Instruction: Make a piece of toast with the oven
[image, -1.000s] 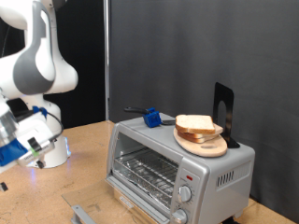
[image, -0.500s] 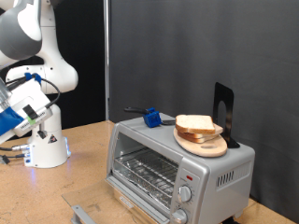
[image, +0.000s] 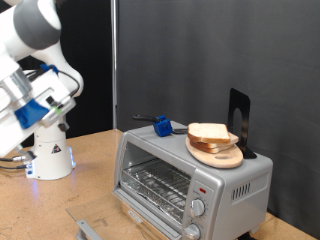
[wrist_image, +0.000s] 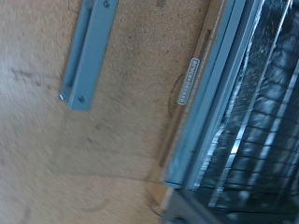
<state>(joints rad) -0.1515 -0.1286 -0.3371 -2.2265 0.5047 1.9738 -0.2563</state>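
Note:
The two slices of toast (image: 208, 131) lie on a round wooden plate (image: 222, 156) on top of the silver oven (image: 245, 182). The oven door (image: 100, 226) hangs open and flat, and the wire rack (image: 155, 184) inside is bare. My gripper (image: 42, 102), on a hand with blue fittings, hangs high at the exterior view's left, far from the oven and the toast. Its fingers cannot be made out there. They do not show in the wrist view, which looks down on the door handle (wrist_image: 89, 51) and the rack (wrist_image: 266, 103).
A small blue object (image: 161, 126) with a dark handle and a black upright stand (image: 238, 118) sit on the oven top. Two knobs (image: 197, 208) are on the oven's front panel. The arm's white base (image: 50, 155) stands on the wooden table (image: 40, 205).
The arm has swung the hand upward and a little toward the exterior view's right. The toast, plate and oven have not moved.

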